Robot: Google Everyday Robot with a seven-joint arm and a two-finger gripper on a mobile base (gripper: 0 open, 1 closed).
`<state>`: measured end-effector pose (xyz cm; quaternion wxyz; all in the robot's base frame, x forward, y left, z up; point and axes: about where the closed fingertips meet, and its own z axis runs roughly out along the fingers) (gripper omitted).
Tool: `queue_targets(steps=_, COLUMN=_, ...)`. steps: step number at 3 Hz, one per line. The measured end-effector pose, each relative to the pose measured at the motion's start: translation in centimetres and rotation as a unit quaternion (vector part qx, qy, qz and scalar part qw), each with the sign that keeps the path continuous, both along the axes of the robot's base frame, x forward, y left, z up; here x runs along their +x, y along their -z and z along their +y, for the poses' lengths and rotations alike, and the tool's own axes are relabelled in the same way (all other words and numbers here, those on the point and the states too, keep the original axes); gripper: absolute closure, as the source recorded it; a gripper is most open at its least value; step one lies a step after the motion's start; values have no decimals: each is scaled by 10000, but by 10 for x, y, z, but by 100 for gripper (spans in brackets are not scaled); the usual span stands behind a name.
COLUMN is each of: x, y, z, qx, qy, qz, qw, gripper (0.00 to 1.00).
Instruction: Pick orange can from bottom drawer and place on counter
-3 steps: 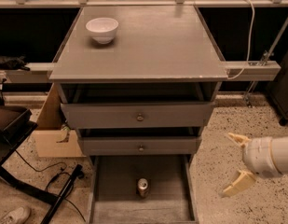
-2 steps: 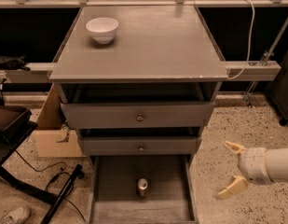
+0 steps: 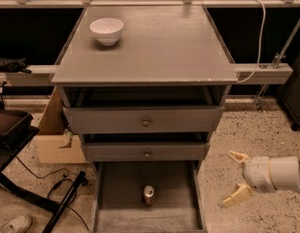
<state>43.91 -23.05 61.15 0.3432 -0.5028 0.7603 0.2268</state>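
Observation:
The orange can stands upright near the middle of the open bottom drawer, silver top up. The counter is the grey top of the cabinet. My gripper is open and empty, at lower right of the cabinet, over the speckled floor. It points left toward the drawer, about a drawer-half-width right of the can and outside the drawer's right wall.
A white bowl sits at the counter's back left. Two knobbed drawers are above the bottom one. A cardboard box, black cables and a black stand are left of the cabinet. A white cable hangs at right.
My gripper has moved left and slightly down toward the open bottom drawer, still open. The can and bowl have not moved.

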Motion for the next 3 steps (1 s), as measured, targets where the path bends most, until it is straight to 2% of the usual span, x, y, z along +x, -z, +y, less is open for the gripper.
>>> queue_targets(steps=1, x=22, y=67, z=4, qx=622, qy=99, qz=-3, qw=9980, gripper=0)
queue_targets(steps=2, x=41, y=124, z=6, qx=963, qy=-114, qz=-273, qw=9949, gripper=0)
queue_targets(steps=3, x=47, y=197, z=11, qx=1274, qy=-441, qz=-538, qw=9894, gripper=0)
